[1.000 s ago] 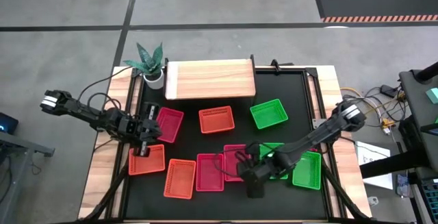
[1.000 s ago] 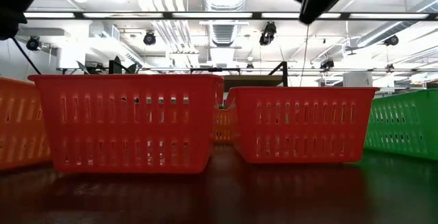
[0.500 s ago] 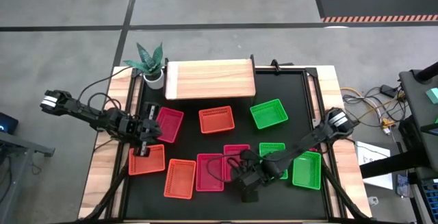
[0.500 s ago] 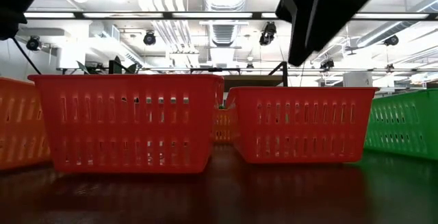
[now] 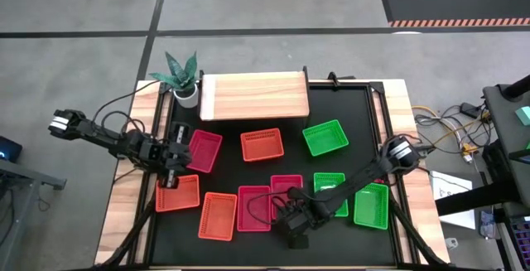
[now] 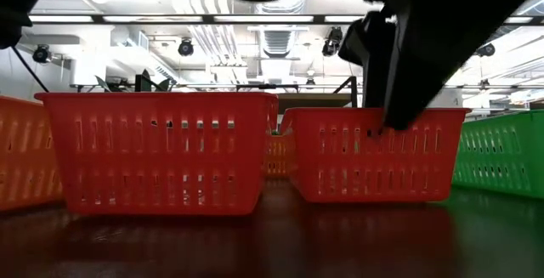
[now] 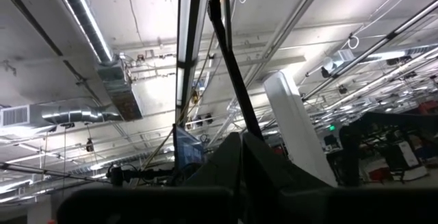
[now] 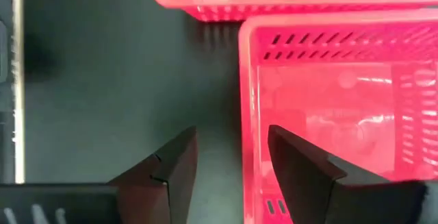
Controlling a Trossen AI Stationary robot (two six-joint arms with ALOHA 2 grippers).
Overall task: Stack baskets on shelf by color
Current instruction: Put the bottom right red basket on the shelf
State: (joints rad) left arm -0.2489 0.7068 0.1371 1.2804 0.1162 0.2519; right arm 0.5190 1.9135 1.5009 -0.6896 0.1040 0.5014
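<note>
Several baskets in pink, orange and green lie on their bottoms on the black tabletop. The wooden shelf point(image 5: 255, 95) at the far edge carries none. My right gripper point(image 5: 294, 221) point(image 8: 231, 133) is open over the middle of the near end wall of a pink basket point(image 5: 286, 190) point(image 8: 328, 101). One finger stands over the basket's inside and the other over the table outside its wall point(image 8: 248, 114), and neither touches it. In the low view the arm point(image 6: 433, 40) reaches down to that basket's rim point(image 6: 378, 112). My left gripper point(image 5: 174, 162) point(image 7: 239, 162) is shut on nothing at the table's left, pointing up.
A second pink basket point(image 5: 254, 207) lies close to the left of the right gripper, and two green ones point(image 5: 331, 190) point(image 5: 371, 205) lie under its arm. Orange baskets point(image 5: 176, 193) point(image 5: 217, 215) lie near the left gripper. A potted plant point(image 5: 180, 76) stands left of the shelf.
My right gripper has come down and gone toward the table's near left, from above the pink basket's near end to the level of its rim. The baskets have stayed where they were.
</note>
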